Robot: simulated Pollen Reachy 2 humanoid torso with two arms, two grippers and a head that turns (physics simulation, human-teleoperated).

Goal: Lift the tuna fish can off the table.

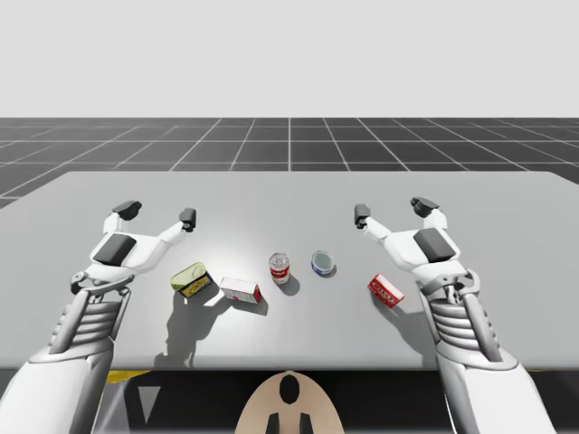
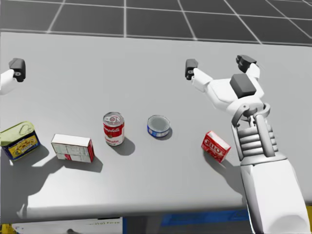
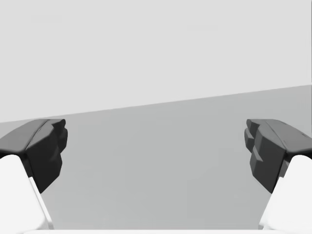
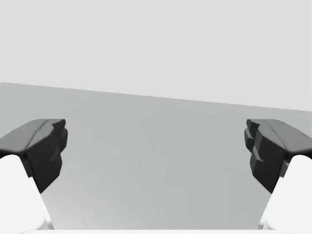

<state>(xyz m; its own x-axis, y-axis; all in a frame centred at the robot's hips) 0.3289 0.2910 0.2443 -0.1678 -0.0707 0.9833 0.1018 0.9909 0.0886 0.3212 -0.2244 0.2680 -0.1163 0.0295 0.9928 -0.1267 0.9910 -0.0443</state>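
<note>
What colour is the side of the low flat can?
The flat can has a mostly blue side under a silvery lid; the head view shows it best.

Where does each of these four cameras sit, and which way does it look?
High view: fixed above the table, looking down; both arms enter from below, left gripper and right gripper open.
Head view: on my head, looking down at the blue short can; my right arm shows.
Left wrist view: on my left hand, looking along the left gripper over the table.
Right wrist view: likewise on my right hand, along the right gripper.
Shared: high and head views both show the blue short can.
</note>
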